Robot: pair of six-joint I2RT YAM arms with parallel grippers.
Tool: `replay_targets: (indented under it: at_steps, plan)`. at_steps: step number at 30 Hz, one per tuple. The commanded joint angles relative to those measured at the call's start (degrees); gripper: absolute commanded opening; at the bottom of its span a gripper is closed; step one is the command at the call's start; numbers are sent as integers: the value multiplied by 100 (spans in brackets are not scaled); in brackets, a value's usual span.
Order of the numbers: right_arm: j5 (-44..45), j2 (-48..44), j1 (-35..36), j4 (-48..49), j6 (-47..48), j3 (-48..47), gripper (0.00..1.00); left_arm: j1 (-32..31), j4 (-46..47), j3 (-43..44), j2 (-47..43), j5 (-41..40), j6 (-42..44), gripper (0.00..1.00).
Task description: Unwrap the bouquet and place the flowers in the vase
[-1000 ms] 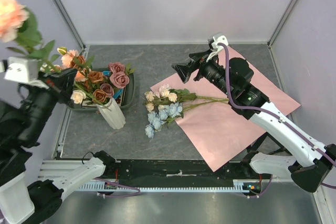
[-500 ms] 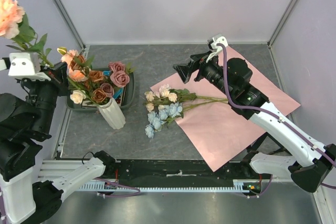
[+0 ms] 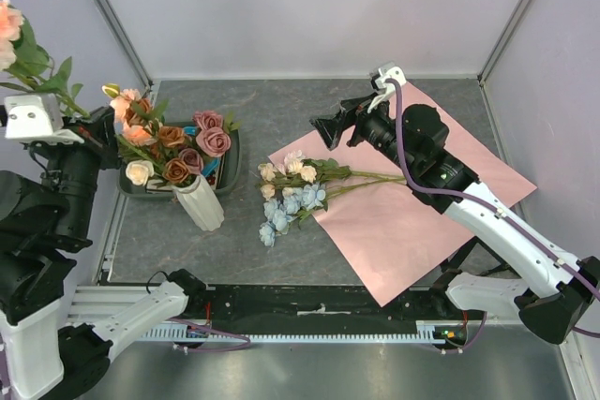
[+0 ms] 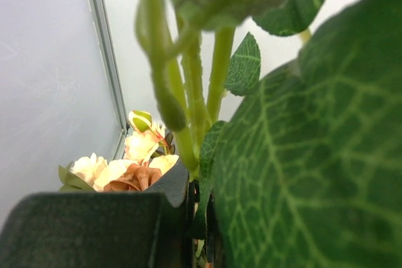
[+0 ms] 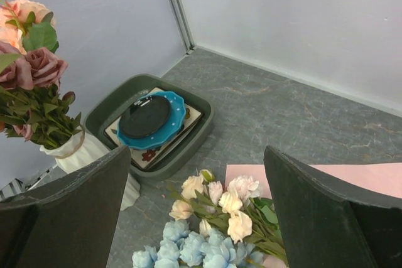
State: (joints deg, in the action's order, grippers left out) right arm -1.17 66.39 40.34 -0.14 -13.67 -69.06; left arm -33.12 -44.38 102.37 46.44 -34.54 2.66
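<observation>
Fingers (image 4: 88, 227) of the left gripper (image 4: 196, 208) are pressed together on the green stem (image 4: 188, 92) of a peach rose (image 3: 7, 30); this rose is held high in the air, well to the left of the vase (image 3: 202, 201) and above it; large leaves fill most of the left wrist view. The vase is seen upright on the grey table (image 3: 281, 110); several roses (image 3: 178, 152) in peach, cream and mauve are standing in it, their heads leaning to its left and rear. Just behind the vase a dark green tray (image 3: 232, 152) is placed; a blue dish (image 5: 151, 117) with a dark middle is seen inside it. To the right of the vase, near but apart, a bunch of cream and light blue flowers (image 3: 291, 189) is laid flat; its stems rest on a pink paper sheet (image 3: 403, 222), which is spread further to the right. The right gripper (image 3: 328, 126) is held in the air over the far edge of this sheet, right of the vase; its fingers (image 5: 63, 211) are spread wide and nothing is held between them.
</observation>
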Motion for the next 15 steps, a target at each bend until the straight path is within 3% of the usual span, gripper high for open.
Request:
replay_targets:
  at_steps: [1,15]
  plan:
    - [47,-100,-17,111,14,50,94,8,386,-550,-125,-193,-221,2]
    - [82,-162,-52,102,5,261,95,8,1747,-3801,-1408,-1300,-1294,2]
